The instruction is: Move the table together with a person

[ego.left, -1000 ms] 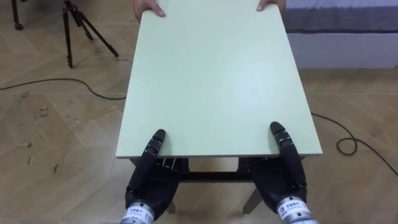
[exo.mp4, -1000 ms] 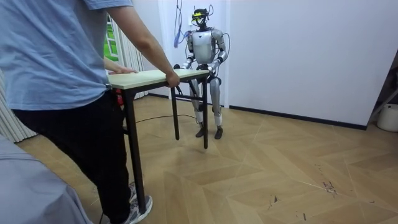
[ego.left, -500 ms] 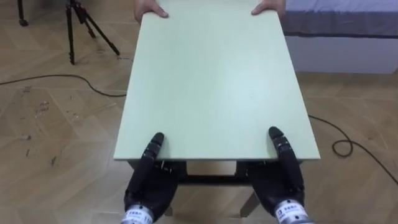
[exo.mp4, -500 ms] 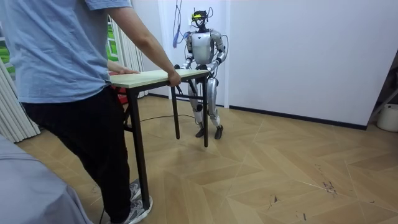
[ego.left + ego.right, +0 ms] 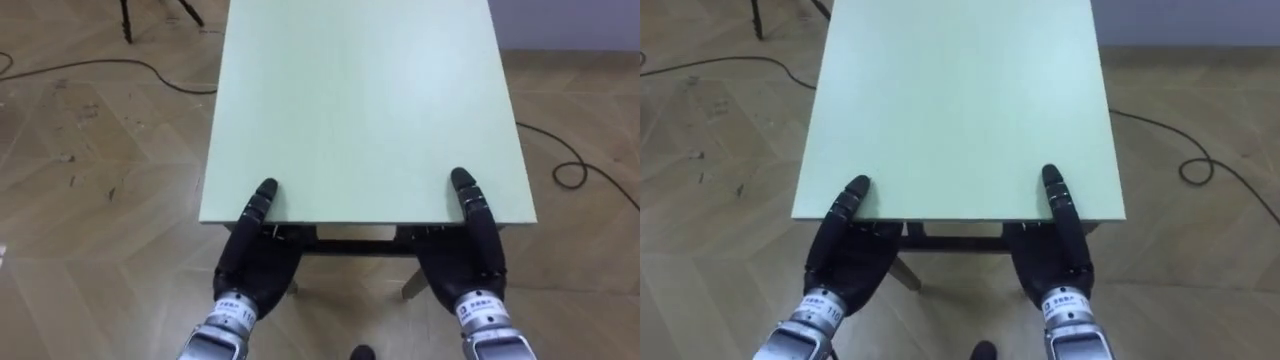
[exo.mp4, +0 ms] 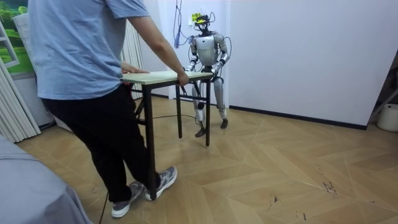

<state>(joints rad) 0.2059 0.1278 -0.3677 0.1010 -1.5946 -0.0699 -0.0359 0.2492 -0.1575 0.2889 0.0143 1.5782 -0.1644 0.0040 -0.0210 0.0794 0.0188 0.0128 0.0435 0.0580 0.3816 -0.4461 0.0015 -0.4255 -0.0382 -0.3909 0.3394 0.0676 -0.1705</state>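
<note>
Left hand (image 5: 255, 262) and right hand (image 5: 468, 262), lower frame, meet the table (image 5: 360, 100) edge; you cannot tell their grip beneath. If the person (image 6: 81, 74) outpaces you, it slips free.

floor (image 6: 292, 168): wood parquet | wall (image 6: 311, 50): white | curtains (image 6: 12, 106): pale

Person (image 6: 81, 62) mid-stride at nr end of table (image 6: 163, 76), hands (image 6: 182, 79) on its edge. Robot at far end, w/ white wall (image 6: 298, 50) behind, facing person.
</note>
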